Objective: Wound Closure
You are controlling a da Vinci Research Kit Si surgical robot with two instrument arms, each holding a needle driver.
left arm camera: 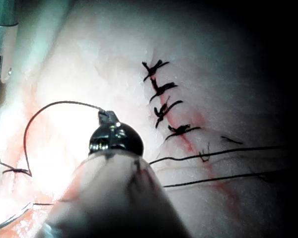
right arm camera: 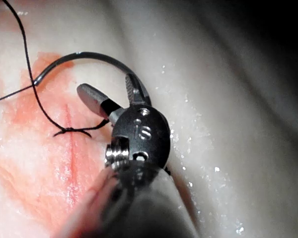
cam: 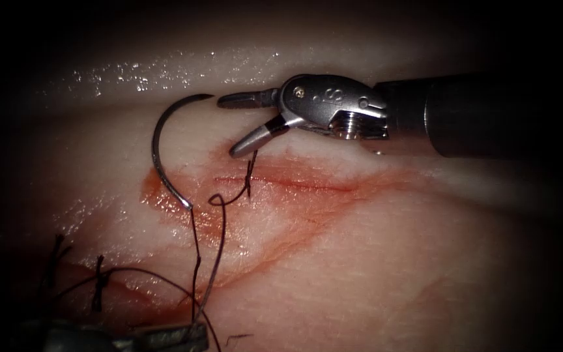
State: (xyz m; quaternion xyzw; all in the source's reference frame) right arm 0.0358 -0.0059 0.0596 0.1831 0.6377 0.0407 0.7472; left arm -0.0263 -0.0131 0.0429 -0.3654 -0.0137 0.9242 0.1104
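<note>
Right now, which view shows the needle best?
The endoscope view: the whole needle lies free on the tissue, left of the right tool's open jaws. The right wrist view shows its arc partly behind those jaws; the left wrist view shows one end.

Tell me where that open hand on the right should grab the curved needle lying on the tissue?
Probably on the upper arc of the needle, a little back from its point, coming in from the right. The needle lies free and flat on the tissue, its curve opening toward the right hand, whose jaws stand open beside the tip.
</note>
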